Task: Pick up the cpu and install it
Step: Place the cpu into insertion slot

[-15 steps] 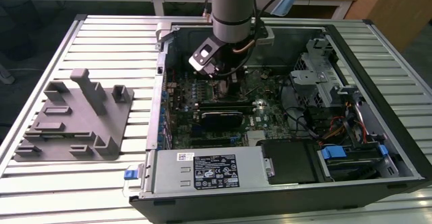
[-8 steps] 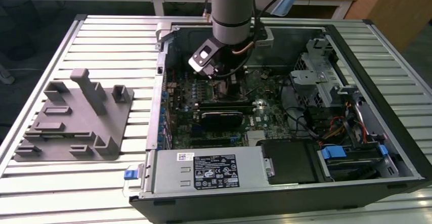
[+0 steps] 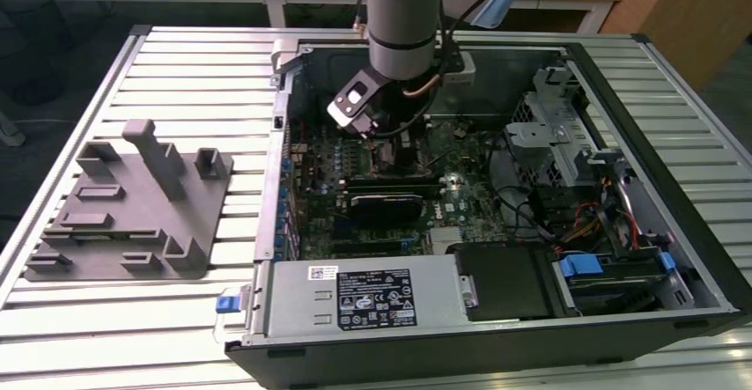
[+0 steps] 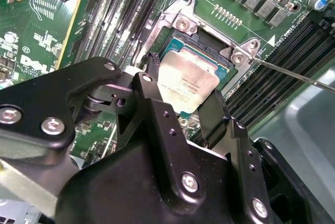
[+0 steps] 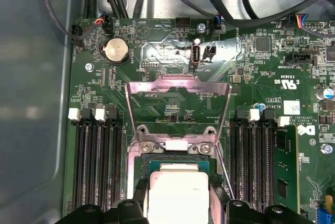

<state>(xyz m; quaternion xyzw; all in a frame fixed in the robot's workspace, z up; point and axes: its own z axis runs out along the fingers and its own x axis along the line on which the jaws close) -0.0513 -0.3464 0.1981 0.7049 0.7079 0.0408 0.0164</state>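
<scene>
Hand (image 4: 181, 90) grips cpu (image 4: 191, 80) over socket (image 4: 209, 43); grey tray (image 3: 118, 218) appears in exterior view.

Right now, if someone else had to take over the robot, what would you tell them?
Gripper: shut on the cpu, one finger on each side.
Cpu: shiny side up, right at the socket on the green board.
Done: the cpu is picked up and brought to the socket.
Left: I can't tell if it is fully seated. The metal frame stands flipped open.
</scene>
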